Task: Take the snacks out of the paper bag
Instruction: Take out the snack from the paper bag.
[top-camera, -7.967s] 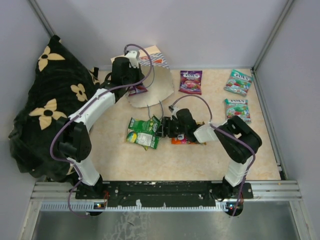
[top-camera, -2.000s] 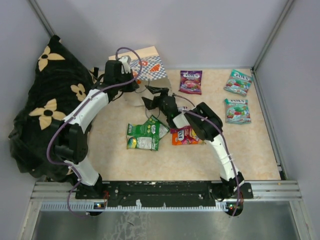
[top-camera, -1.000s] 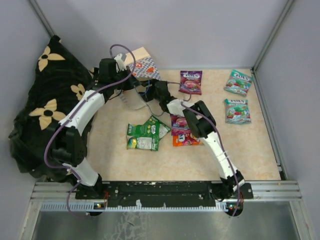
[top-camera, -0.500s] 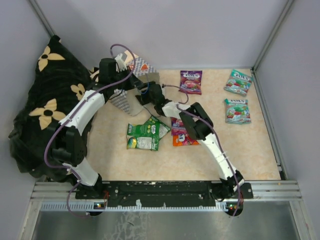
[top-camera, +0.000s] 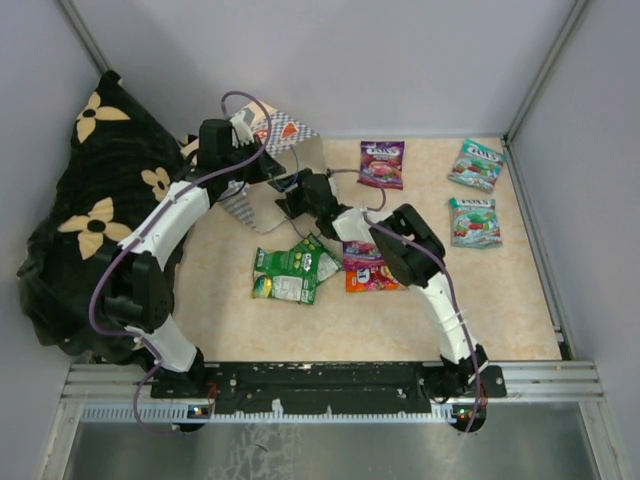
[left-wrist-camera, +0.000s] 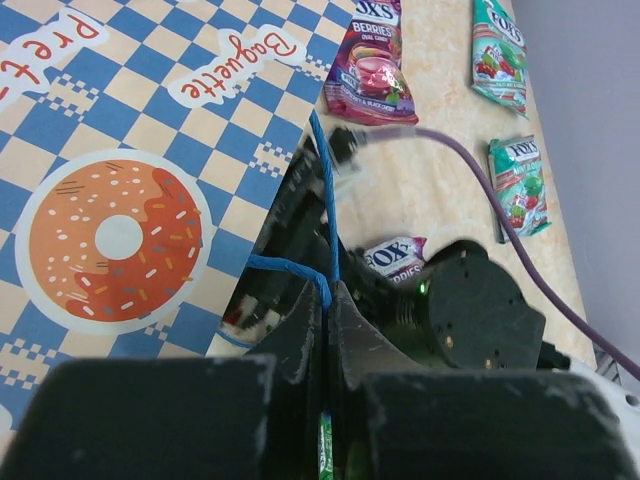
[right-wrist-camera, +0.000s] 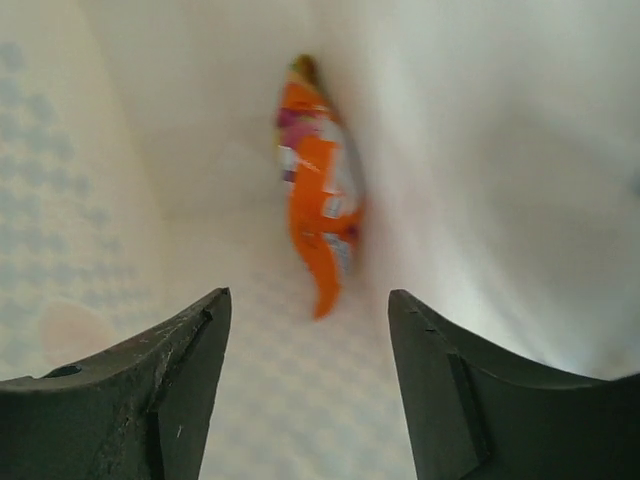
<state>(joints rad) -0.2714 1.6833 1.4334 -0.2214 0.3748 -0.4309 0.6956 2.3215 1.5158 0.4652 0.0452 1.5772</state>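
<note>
The left gripper (left-wrist-camera: 328, 296) is closed tight on the blue cord handle (left-wrist-camera: 322, 180) of the paper bag (left-wrist-camera: 150, 130). The right gripper (right-wrist-camera: 308, 305) stands partly open inside the bag, with an orange candy pouch (right-wrist-camera: 318, 210) lying just ahead of it.

1 overhead view from behind, 2 wrist views close, right inside, all sharing the paper bag (left-wrist-camera: 150, 120)

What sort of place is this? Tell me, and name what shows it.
Probably a robot test cell: grey wall panels in aluminium posts, left arm and right arm bolted to a metal rail, candy pouches staged on a beige tabletop.
</note>
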